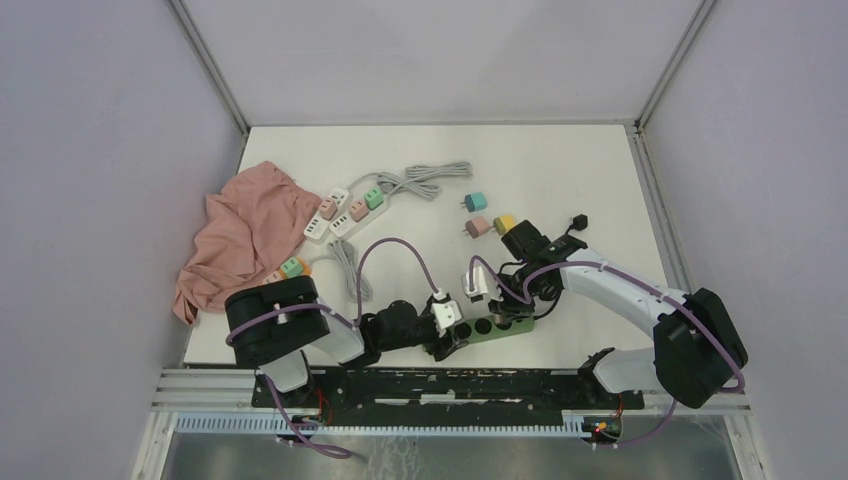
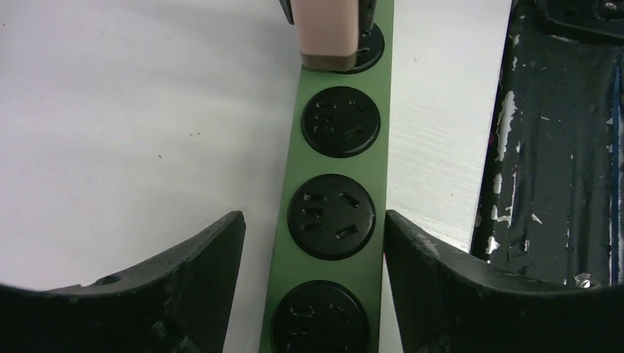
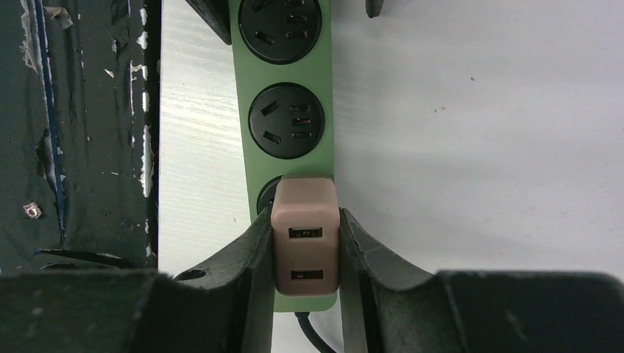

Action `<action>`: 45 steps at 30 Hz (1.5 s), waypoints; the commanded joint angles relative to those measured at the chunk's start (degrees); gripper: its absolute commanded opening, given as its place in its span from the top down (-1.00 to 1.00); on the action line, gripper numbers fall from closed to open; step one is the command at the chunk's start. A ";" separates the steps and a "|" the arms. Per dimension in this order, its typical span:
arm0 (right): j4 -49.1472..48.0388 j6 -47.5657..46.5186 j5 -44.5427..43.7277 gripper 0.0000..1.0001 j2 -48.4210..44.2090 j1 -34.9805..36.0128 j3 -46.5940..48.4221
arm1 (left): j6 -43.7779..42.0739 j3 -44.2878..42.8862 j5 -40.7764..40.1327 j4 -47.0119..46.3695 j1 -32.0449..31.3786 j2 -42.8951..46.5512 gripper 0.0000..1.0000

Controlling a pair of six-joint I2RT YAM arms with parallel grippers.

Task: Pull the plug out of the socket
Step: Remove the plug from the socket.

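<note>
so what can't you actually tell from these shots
- plug prongs, in or out of the green strip: right wrist view, plug body and right claw cover them
- cord and where it runs: right wrist view, cut off at bottom edge
- left claw touching the strip or not: left wrist view, unclear

Right claw [image 3: 306, 220] around pink plug [image 3: 305, 254]

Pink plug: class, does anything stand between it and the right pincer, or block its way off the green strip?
Nothing visible. The right pincer clamps the pink rectangular plastic plug on both sides; it sits at the end of the green power strip.
</note>
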State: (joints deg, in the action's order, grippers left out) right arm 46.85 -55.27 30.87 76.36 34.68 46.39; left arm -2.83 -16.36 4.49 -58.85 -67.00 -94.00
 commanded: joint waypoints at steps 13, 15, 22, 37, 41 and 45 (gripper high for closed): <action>-4.19 2.52 4.12 1.00 0.67 -0.21 2.79 | -3.43 -1.64 0.72 -2.93 -0.28 -3.76 0.93; -5.58 3.65 6.66 1.00 0.50 -0.22 2.47 | -3.50 -1.71 1.53 -3.11 -0.32 -4.25 0.94; -11.93 9.40 7.82 1.00 0.97 -0.19 2.12 | -2.45 -2.26 3.52 -3.78 -0.19 -6.74 0.94; 0.00 -12.75 14.29 1.00 -3.57 -4.00 -2.24 | -1.64 -0.04 2.00 -6.07 0.38 -6.42 0.94; -6.39 -1.66 13.74 1.00 -2.42 -2.44 -0.33 | -1.08 -1.13 2.97 -5.78 0.38 -7.04 0.94; -13.24 7.98 5.53 1.00 -2.75 -2.41 0.43 | -0.48 -1.80 3.09 -5.08 0.39 -7.38 0.94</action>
State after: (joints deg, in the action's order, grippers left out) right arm 43.42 -58.19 35.77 74.30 30.72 43.88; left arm -4.25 -16.62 7.27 -66.17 -66.70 -99.72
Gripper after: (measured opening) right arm 0.359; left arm 0.575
